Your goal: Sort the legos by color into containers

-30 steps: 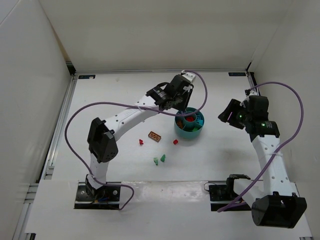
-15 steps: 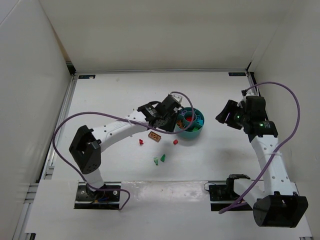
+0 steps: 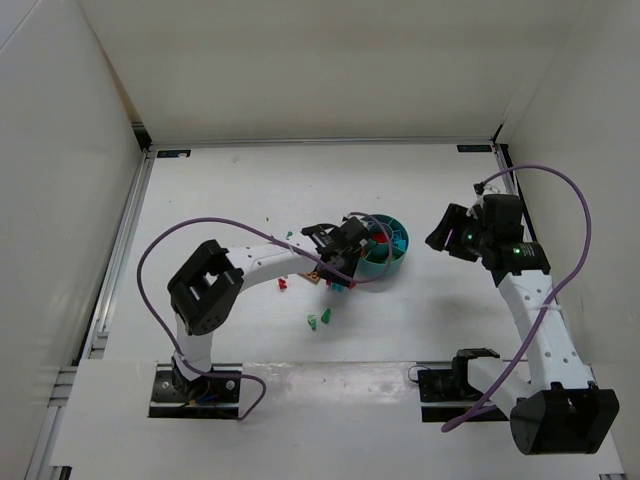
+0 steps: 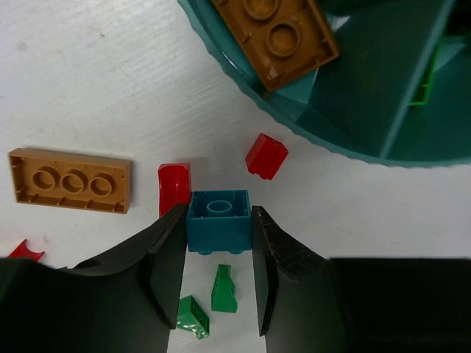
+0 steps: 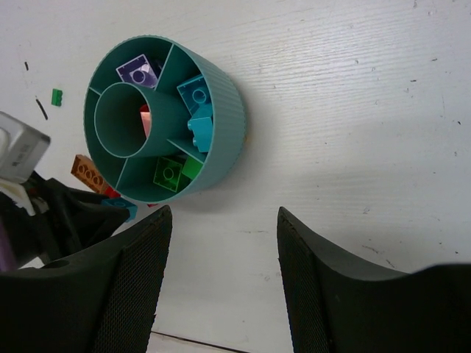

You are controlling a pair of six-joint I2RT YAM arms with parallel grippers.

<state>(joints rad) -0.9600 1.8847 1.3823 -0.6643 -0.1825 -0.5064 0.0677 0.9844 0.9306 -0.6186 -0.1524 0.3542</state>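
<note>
white table (image 4: 81,81): teal brick (image 4: 218,218) pinched in your left gripper (image 4: 218,229), right gripper (image 5: 221,220) gaping empty; lower it and release it on the table.

White table (image 3: 250,180) enclosed by plain, apparently white walls (image 3: 300,60).

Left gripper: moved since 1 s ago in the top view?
Yes. The left gripper moved from the far-left rim of the teal bowl toward the near edge; it is now at the bowl's near-left side, closed on a teal brick.
</note>
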